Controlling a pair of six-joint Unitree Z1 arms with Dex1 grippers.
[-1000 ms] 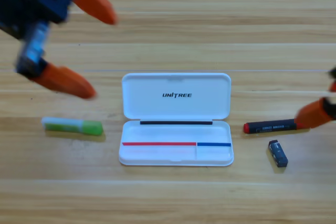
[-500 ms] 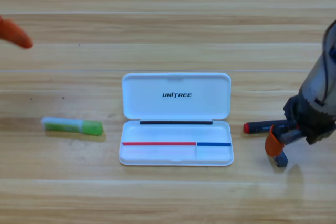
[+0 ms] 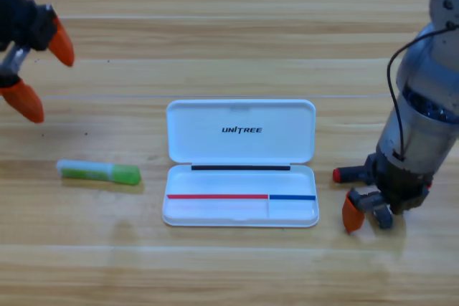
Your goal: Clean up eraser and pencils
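The right gripper (image 3: 373, 209) pointed down at the desk (image 3: 229, 270) just right of the white case (image 3: 241, 163), level with the case's lower tray. One orange jaw showed on its case-facing side, near the tray's right corner; the other jaw was hidden under the black body, so whether the gripper stood apart or together could not be told. The eraser (image 3: 384, 218) lay directly beneath it, only a dark corner peeping out by the jaw, so the coming move seemed to turn on a nearly vertical relation: the block lay under the gripper, not off to a side, and its long axis could not be read. Whether the jaws touched it was also unclear. The black pencil (image 3: 351, 174) lay just beyond the gripper toward the case's hinge line, running crosswise, its red end pointing at the case and the rest covered by the arm. The right arm stood steep, its grey forearm rising toward the upper right corner with a black cable looping beside it. This arm was plainly the nearer one to the eraser. The green pencil (image 3: 99, 172) lay well left of the case, also crosswise, brighter end toward the case. The left gripper (image 3: 34, 78) was moving, far up and left of the case, its jaws spread apart and empty.
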